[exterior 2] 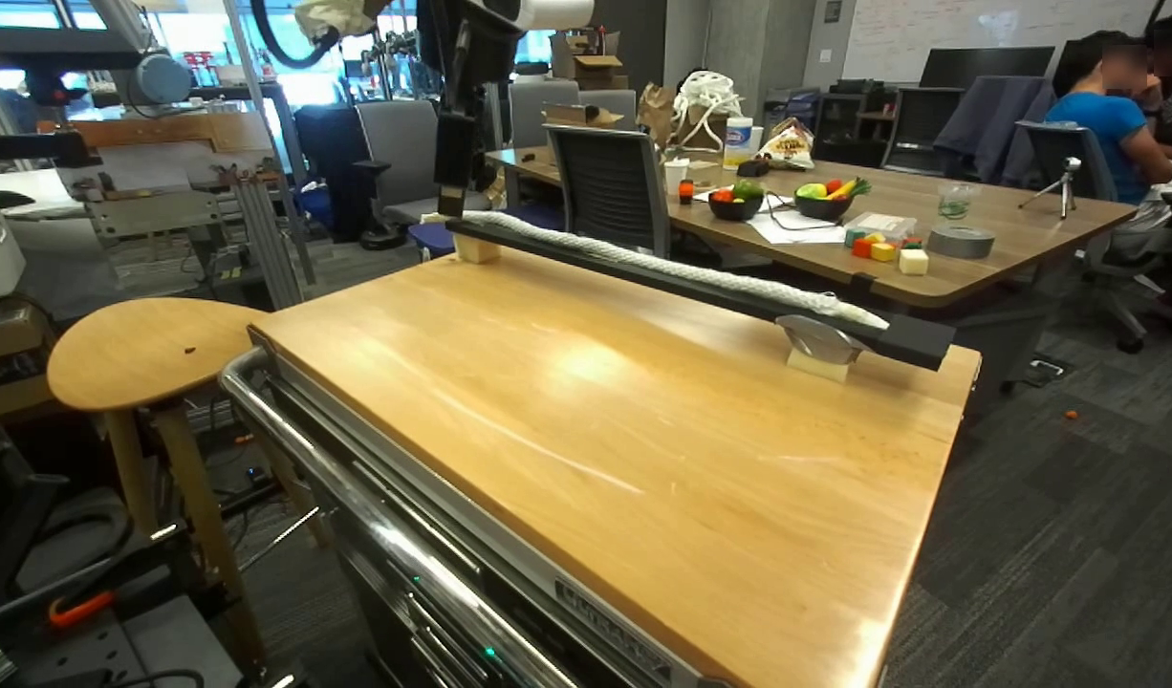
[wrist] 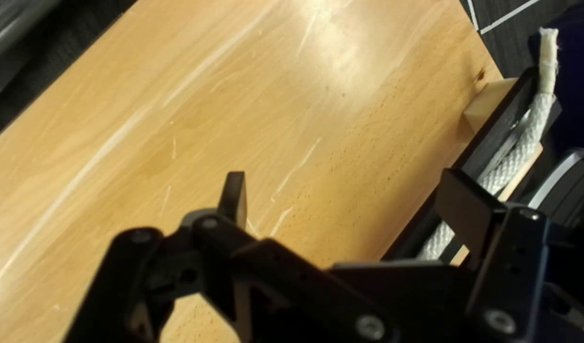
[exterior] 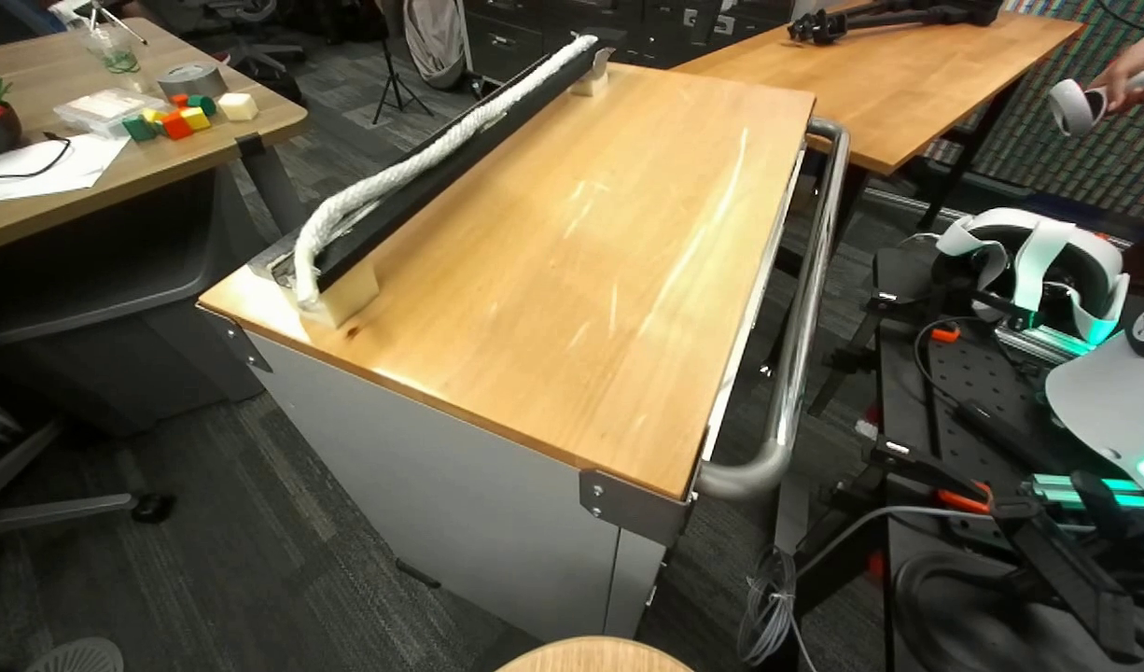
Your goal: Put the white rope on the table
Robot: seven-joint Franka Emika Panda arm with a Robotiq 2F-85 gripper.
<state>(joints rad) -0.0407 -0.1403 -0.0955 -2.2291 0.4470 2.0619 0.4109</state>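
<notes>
The white rope (exterior: 446, 140) lies lengthwise along a raised black bar at one long edge of the table (exterior: 572, 271). It also shows in an exterior view (exterior 2: 643, 262) and in the wrist view (wrist: 528, 138), where its far end sticks out past the bar and part is hidden behind a finger. The table's glossy brown top shows in an exterior view (exterior 2: 586, 430) and the wrist view (wrist: 254, 119). My gripper (wrist: 351, 197) is open and empty, with one finger over the tabletop and one overlapping the bar and rope. In an exterior view the gripper (exterior 2: 452, 196) hangs near one rope end.
The black bar (exterior: 451, 187) rests on pale blocks (exterior: 353, 294) (exterior 2: 817, 363), with a grey metal piece (exterior 2: 820, 336) near one end. A metal rail (exterior: 805, 317) runs along the opposite edge. A cluttered desk (exterior 2: 1026, 229) and a round stool (exterior 2: 146, 358) stand nearby.
</notes>
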